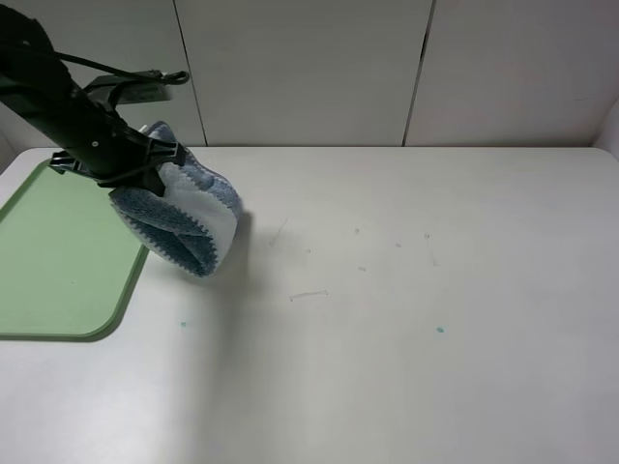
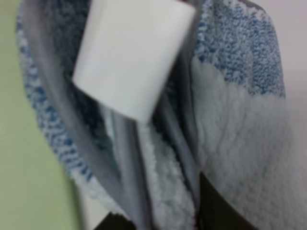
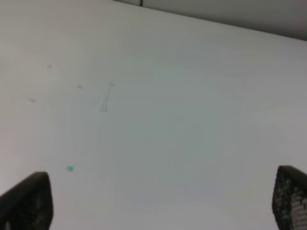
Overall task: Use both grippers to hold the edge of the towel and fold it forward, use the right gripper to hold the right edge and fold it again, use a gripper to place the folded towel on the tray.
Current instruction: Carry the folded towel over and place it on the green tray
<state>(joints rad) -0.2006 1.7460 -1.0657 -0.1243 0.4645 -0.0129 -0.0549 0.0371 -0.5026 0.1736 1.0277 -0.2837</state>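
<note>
The folded blue and white towel (image 1: 189, 215) hangs in the air from my left gripper (image 1: 155, 159), which is shut on its upper edge. It hangs over the table beside the right rim of the green tray (image 1: 58, 261). In the left wrist view the towel (image 2: 240, 134) fills the picture, with a white label (image 2: 134, 57) showing, and the tray's green (image 2: 19, 167) lies alongside. My right gripper (image 3: 158, 201) is open and empty above the bare table; it is out of the exterior high view.
The white table (image 1: 406, 290) carries small marks and a teal speck (image 1: 440, 330). A panelled wall (image 1: 309, 68) stands behind the table's far edge.
</note>
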